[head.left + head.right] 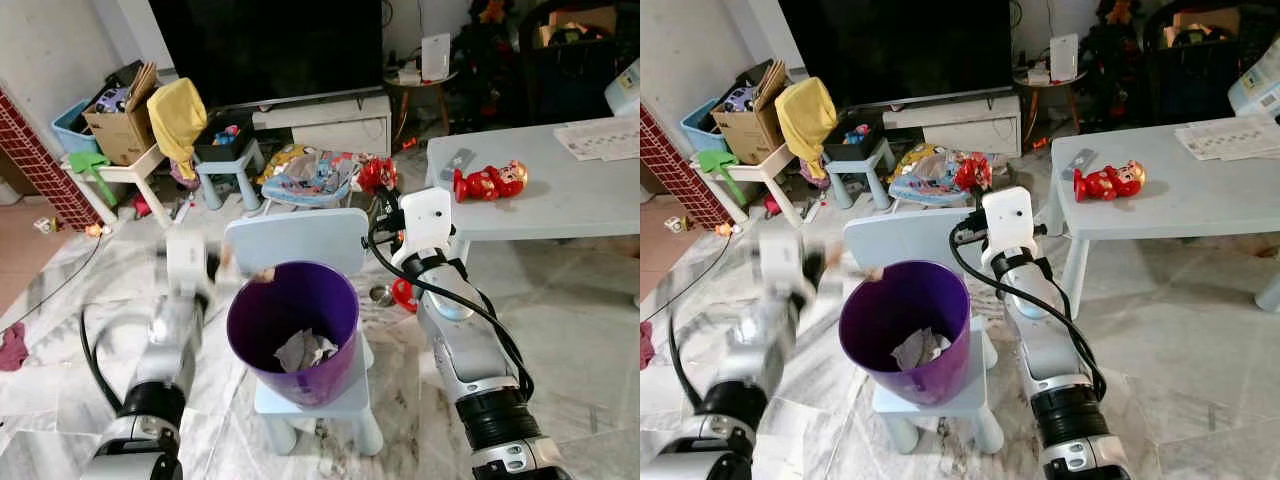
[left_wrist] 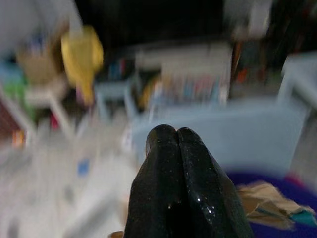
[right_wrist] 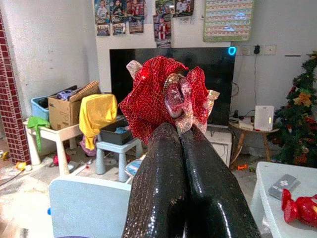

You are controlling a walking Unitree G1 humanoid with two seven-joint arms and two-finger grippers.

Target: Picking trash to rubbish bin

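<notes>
Holding red mesh trash beyond the purple rubbish bin

Nearest, the purple rubbish bin (image 1: 293, 330) stands on a small pale-blue chair (image 1: 330, 400), crumpled paper (image 1: 305, 350) already inside. The left end effector (image 2: 176, 144), clenched and blurred, sits at the bin's left rim near a brown scrap (image 2: 270, 203). Beyond the far rim, the right end effector (image 3: 179, 130) grasps a red mesh wrapper (image 3: 158, 101). It looks short of the opening; letting go early could drop it behind the chair, and a bumped rim could tip the bin.
</notes>
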